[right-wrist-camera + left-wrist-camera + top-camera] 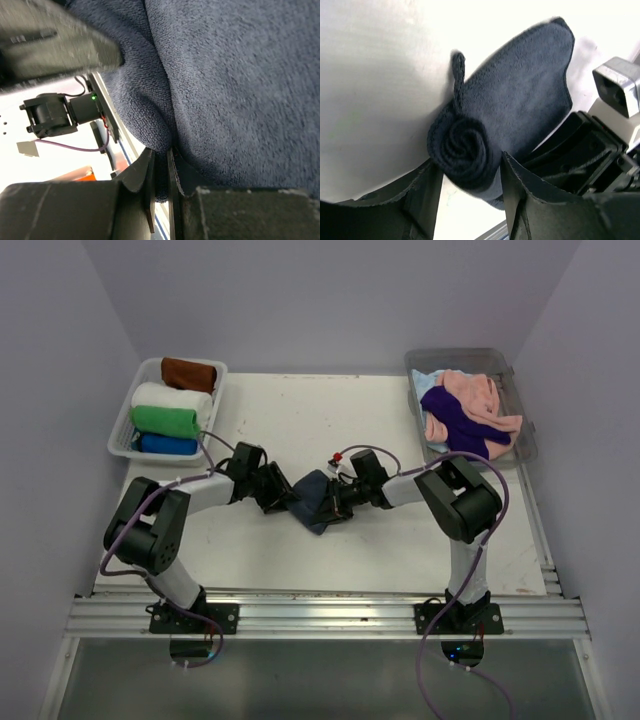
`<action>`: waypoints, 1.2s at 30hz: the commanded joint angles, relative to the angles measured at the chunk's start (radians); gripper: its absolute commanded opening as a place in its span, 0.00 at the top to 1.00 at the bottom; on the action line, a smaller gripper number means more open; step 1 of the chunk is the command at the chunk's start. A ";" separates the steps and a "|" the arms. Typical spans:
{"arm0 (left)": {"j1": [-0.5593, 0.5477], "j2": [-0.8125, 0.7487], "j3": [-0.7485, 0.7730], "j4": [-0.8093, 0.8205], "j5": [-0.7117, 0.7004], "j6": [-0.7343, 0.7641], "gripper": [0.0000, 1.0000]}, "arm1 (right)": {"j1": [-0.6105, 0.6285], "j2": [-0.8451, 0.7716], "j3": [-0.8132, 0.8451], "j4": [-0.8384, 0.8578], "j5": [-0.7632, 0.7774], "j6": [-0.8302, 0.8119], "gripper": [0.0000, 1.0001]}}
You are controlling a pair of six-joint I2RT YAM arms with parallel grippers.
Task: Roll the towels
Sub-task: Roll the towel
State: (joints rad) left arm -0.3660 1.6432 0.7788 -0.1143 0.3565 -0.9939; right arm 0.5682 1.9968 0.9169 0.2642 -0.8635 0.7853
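Observation:
A dark navy towel (314, 500) lies at the middle of the table, partly rolled. In the left wrist view its rolled end (465, 150) shows as a spiral, with a flat tail (525, 95) stretching away. My left gripper (285, 497) has this roll between its two fingers (422, 200), which are part open and not yet closed on it. My right gripper (336, 502) faces it from the other side of the towel. Its jaws are almost closed, pinching a fold of the towel (165, 145). The right gripper's body also shows in the left wrist view (590, 150).
A white basket (125, 425) at the back left holds rolled towels: brown (188, 373), white (172, 398), green (165, 421), blue (167, 444). A clear bin (522, 410) at the back right holds loose pink (470, 395) and purple (460, 420) towels.

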 commanded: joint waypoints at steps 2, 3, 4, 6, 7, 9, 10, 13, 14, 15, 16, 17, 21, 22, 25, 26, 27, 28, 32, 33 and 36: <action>-0.002 0.079 0.091 -0.028 -0.025 0.003 0.47 | -0.005 -0.001 0.025 -0.126 0.038 -0.073 0.97; -0.004 0.095 0.097 -0.041 -0.022 0.003 0.47 | -0.007 -0.012 0.036 -0.175 0.053 -0.086 0.92; -0.004 0.107 0.102 -0.041 -0.010 -0.002 0.48 | -0.007 -0.024 0.042 -0.201 0.072 -0.116 0.88; -0.004 0.139 0.106 -0.039 0.005 -0.005 0.49 | -0.005 -0.082 0.054 -0.277 0.147 -0.149 0.75; -0.004 0.150 0.109 -0.041 0.015 -0.005 0.51 | -0.005 -0.105 0.057 -0.308 0.174 -0.181 0.71; -0.004 0.181 0.112 -0.041 0.027 -0.002 0.52 | -0.002 -0.195 0.054 -0.368 0.279 -0.208 0.62; -0.004 0.190 0.112 -0.041 0.033 0.000 0.55 | 0.002 -0.231 0.056 -0.393 0.319 -0.234 0.60; -0.004 0.198 0.111 -0.048 0.035 0.009 0.58 | 0.025 -0.332 0.063 -0.465 0.449 -0.283 0.53; -0.004 0.199 0.111 -0.051 0.035 0.009 0.59 | 0.036 -0.349 0.069 -0.482 0.478 -0.296 0.52; -0.004 0.198 0.112 -0.051 0.035 0.011 0.61 | 0.047 -0.368 0.085 -0.511 0.507 -0.310 0.50; -0.004 0.198 0.112 -0.053 0.035 0.012 0.64 | 0.074 -0.389 0.092 -0.526 0.558 -0.331 0.49; -0.004 0.196 0.114 -0.056 0.035 0.012 0.65 | 0.093 -0.397 0.103 -0.540 0.586 -0.345 0.48; -0.004 0.195 0.116 -0.064 0.033 0.014 0.67 | 0.203 -0.403 0.181 -0.614 0.742 -0.418 0.44; -0.004 0.195 0.116 -0.067 0.033 0.015 0.67 | 0.228 -0.398 0.194 -0.618 0.779 -0.432 0.44; -0.004 0.196 0.117 -0.070 0.032 0.017 0.67 | 0.335 -0.368 0.234 -0.635 0.895 -0.493 0.44; -0.004 0.195 0.119 -0.070 0.032 0.015 0.67 | 0.352 -0.357 0.241 -0.637 0.944 -0.507 0.44; -0.004 0.195 0.120 -0.071 0.032 0.015 0.67 | 0.364 -0.331 0.258 -0.638 0.961 -0.520 0.44; -0.004 0.196 0.120 -0.073 0.032 0.018 0.68 | 0.384 -0.319 0.264 -0.637 0.971 -0.541 0.45; -0.004 0.198 0.128 -0.074 0.033 0.018 0.68 | 0.392 -0.273 0.278 -0.617 0.953 -0.549 0.46; -0.004 0.198 0.128 -0.076 0.032 0.018 0.67 | 0.392 -0.264 0.280 -0.608 0.940 -0.551 0.47; -0.004 0.201 0.129 -0.074 0.035 0.018 0.68 | 0.392 -0.247 0.286 -0.603 0.958 -0.554 0.47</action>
State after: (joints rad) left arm -0.3668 1.8046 0.9077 -0.1253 0.4427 -1.0103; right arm 0.9653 1.7432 1.1629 -0.3450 0.0422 0.2642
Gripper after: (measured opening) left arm 0.326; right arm 0.532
